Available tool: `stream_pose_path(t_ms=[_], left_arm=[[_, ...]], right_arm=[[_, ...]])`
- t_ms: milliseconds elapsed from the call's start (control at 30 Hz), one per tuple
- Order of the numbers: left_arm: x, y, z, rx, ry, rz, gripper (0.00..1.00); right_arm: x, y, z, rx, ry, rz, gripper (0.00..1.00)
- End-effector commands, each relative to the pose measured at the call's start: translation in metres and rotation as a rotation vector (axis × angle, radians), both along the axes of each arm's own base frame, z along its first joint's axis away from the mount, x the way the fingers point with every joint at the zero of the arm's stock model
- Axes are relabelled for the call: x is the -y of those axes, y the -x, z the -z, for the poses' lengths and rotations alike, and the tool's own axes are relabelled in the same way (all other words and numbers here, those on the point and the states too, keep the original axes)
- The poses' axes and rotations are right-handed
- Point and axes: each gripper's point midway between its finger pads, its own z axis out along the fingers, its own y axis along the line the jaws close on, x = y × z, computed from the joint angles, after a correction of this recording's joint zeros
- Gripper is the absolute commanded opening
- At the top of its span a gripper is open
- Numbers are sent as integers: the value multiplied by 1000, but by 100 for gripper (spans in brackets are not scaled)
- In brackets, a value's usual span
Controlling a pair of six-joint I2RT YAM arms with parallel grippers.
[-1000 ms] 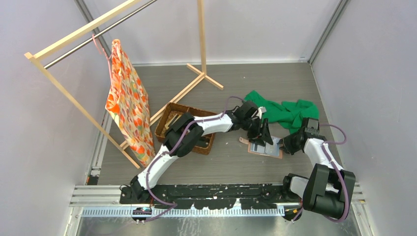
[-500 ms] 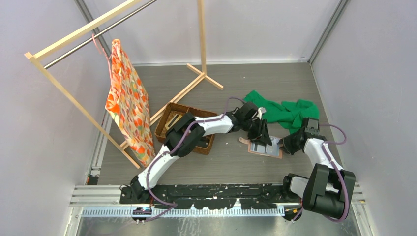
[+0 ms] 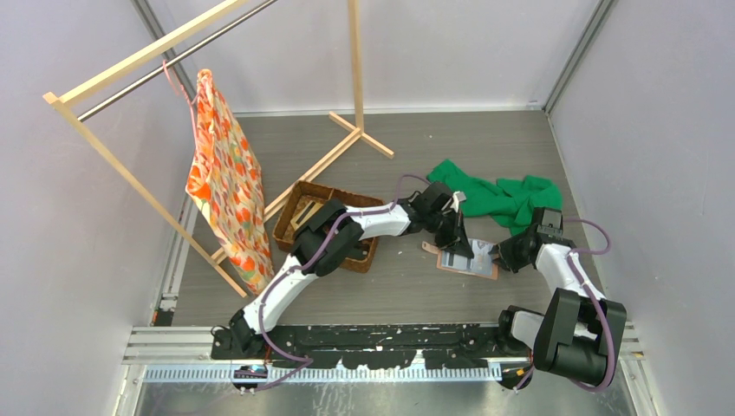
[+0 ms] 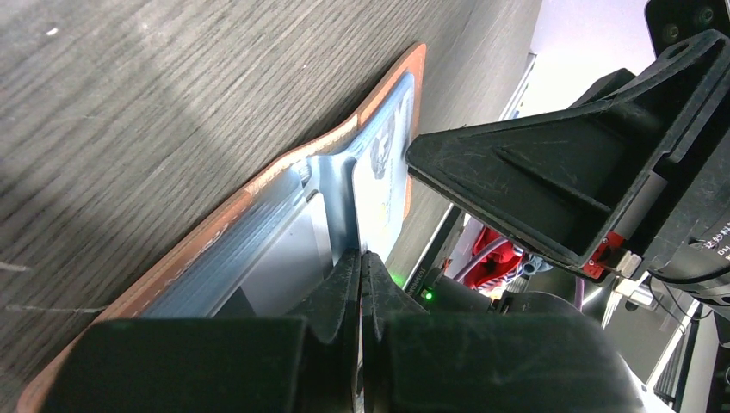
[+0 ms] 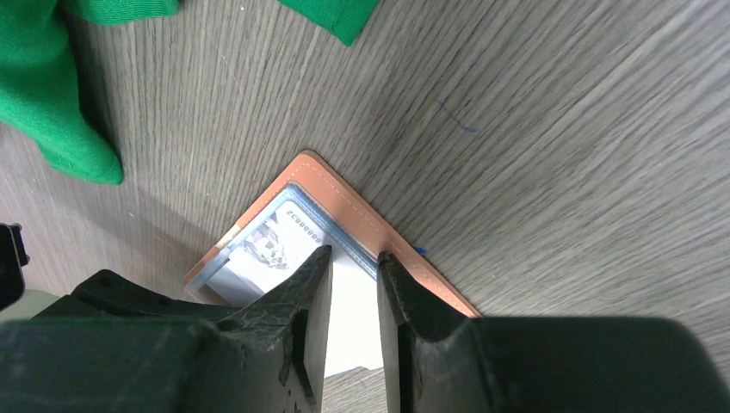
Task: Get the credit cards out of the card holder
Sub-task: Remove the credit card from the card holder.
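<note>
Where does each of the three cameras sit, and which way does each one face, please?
Top external: fixed above and behind the arms, looking down on the table; both arms show, left gripper and right gripper meeting at the card holder.
Left wrist: on the left arm, looking low along the table; its shut fingers pinch a thin grey sheet.
Right wrist: on the right arm, looking steeply down; its fingers stand slightly apart.
Shared: both wrist views show the card holder.

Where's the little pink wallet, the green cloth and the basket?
card holder (image 5: 344, 209), right wrist view, on its tan leather border.
green cloth (image 3: 507, 198), top view, on the middle of the bunched fabric.
basket (image 3: 322, 187), top view, on its far rim.
</note>
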Motion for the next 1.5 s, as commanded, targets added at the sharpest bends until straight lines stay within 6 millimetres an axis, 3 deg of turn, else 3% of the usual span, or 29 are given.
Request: stream_pose_path(t_ms=[0, 333, 733, 933, 1200, 1467], left_arm=[[4, -1, -1, 19, 32, -1, 1], [-24, -19, 3, 22, 10, -61, 1], [-40, -12, -12, 37, 25, -50, 1], [-47, -11, -9, 40, 8, -40, 1], [-65, -26, -11, 56, 3, -24, 1], [-72, -23, -14, 61, -21, 5, 1]], right_arm=[[-7, 14, 14, -52, -26, -9, 31], [-4, 15, 15, -62, -17, -4, 31], [-1, 14, 14, -60, -19, 2, 31], [0, 14, 13, -58, -21, 4, 31], [-1, 14, 12, -54, -24, 2, 31], [1, 14, 12, -55, -22, 5, 31]])
